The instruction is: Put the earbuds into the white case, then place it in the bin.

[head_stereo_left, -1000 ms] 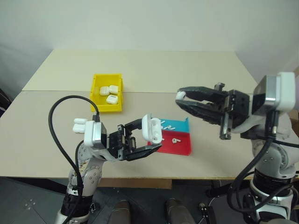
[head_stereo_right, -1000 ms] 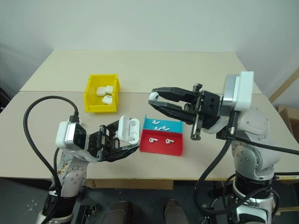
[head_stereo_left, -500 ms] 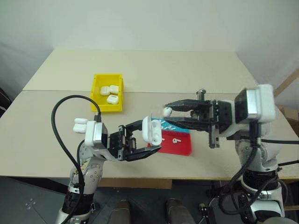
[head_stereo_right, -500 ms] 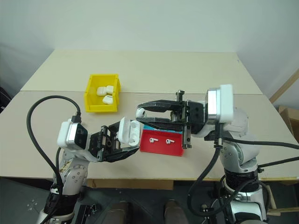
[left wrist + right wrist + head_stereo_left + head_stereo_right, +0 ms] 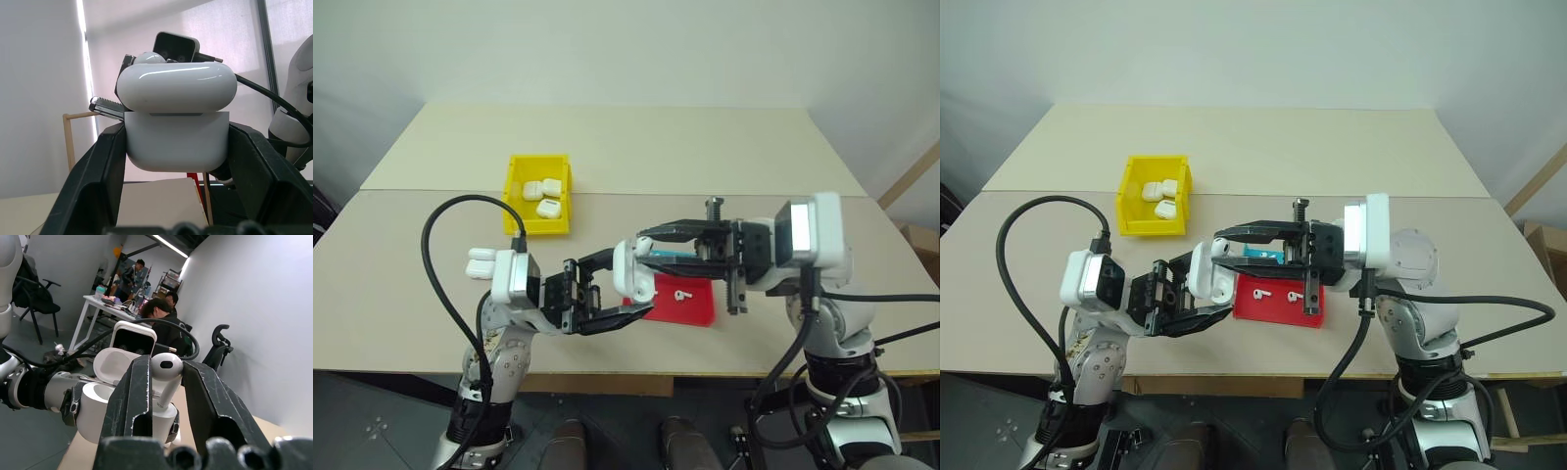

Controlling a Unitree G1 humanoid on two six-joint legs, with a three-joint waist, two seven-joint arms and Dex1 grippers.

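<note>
- The left gripper has two black fingers on a black frame, behind it a white rounded block at the wrist
- A thick black cable loops from that wrist block down to the grey and white forearm
- The right gripper has long black fingers, with a screw standing up from its black frame
- A white box-shaped housing sits at the right wrist, with black cables hanging below

A red-and-blue tray sits on the beige table (people behind).
</note>
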